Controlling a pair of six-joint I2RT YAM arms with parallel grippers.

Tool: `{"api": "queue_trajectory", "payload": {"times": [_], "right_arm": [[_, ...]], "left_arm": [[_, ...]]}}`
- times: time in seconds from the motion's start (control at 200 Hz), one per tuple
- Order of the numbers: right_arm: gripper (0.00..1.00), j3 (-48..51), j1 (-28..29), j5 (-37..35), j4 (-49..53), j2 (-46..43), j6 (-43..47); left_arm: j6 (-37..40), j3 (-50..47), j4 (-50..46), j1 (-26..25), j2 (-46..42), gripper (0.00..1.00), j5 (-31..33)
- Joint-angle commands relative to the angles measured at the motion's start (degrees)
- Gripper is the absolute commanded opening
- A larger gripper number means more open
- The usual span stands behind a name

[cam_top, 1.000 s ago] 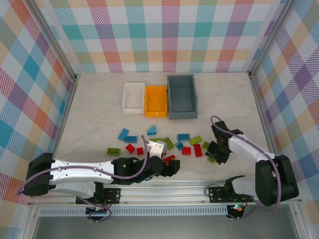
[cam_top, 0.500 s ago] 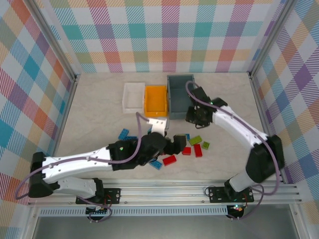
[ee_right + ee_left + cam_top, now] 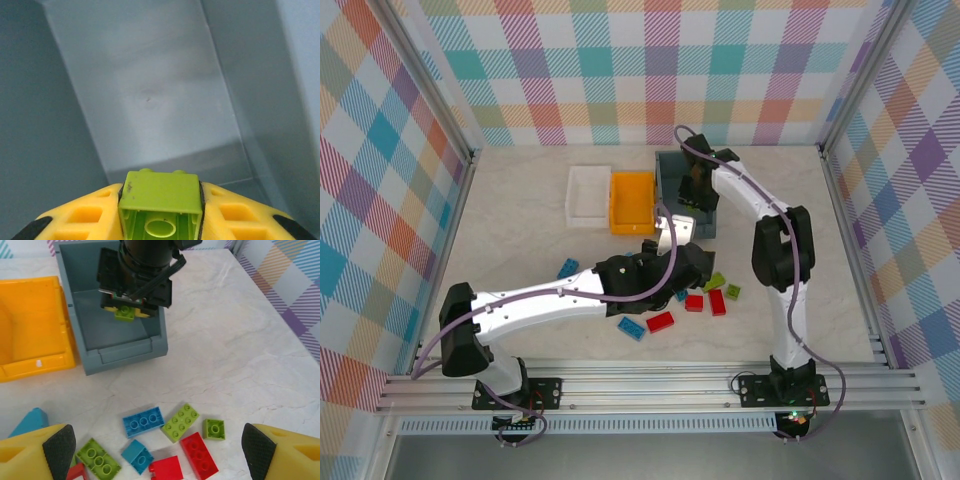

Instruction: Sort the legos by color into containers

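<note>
Where the right gripper hangs over the grey bin, its jaws stand narrow, pinching a lime brick by two sides; the brick is small, its hollow underside showing in the wrist view; the bin sits by the table's far edge, just beside the orange bin; the left gripper gapes wide, holding nothing, above loose bricks in blue, lime and red toward the near edge.
</note>
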State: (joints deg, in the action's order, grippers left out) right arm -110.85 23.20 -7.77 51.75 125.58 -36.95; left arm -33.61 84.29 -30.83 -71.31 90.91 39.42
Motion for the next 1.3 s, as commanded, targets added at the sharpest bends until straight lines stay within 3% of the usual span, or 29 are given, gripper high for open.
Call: {"api": "queue_trajectory", "payload": {"times": [0.0, 0.255, 0.31, 0.395, 0.56, 0.78, 0.96, 1.095, 1.3], "right_arm": [[0.45, -2.5, 0.3, 1.2, 3.1, 0.6, 0.4], [0.55, -6.9, 1.8, 1.2, 4.2, -3.8, 3.1], [0.55, -7.2, 2.6, 0.0, 4.5, -6.2, 3.2], [0.54, -4.5, 4.7, -3.1, 3.3, -12.1, 3.7], [0.58, 15.0, 13.2, -4.1, -10.8, -29.3, 8.9], [0.65, 46.2, 26.2, 12.9, -36.9, -46.8, 9.8], [0.67, 52.9, 35.1, 13.2, -41.0, -49.3, 5.7], [0.66, 53.5, 37.4, 12.8, -41.2, -48.3, 3.9], [0.64, 52.6, 38.8, 12.6, -41.0, -46.4, 2.9]], "left_arm": [[-1.9, -1.8, -3.4, 0.8, -2.8, 0.88, 2.3], [-9.0, -8.1, -12.2, 5.9, -9.4, 0.85, -0.2], [-10.4, -9.9, -15.1, 9.0, -11.4, 0.84, -1.0], [-11.2, -13.9, -18.3, 17.3, -14.2, 0.82, -8.0], [-5.7, -22.1, -17.9, 33.7, -16.2, 0.80, -19.0], [4.4, -24.7, -14.2, 46.0, -7.3, 0.84, -27.7], [9.1, -24.0, -11.0, 49.1, 0.3, 0.85, -29.4], [10.6, -23.2, -8.9, 50.9, 4.3, 0.85, -29.6], [12.4, -22.4, -6.8, 52.4, 9.0, 0.75, -30.6]]}}
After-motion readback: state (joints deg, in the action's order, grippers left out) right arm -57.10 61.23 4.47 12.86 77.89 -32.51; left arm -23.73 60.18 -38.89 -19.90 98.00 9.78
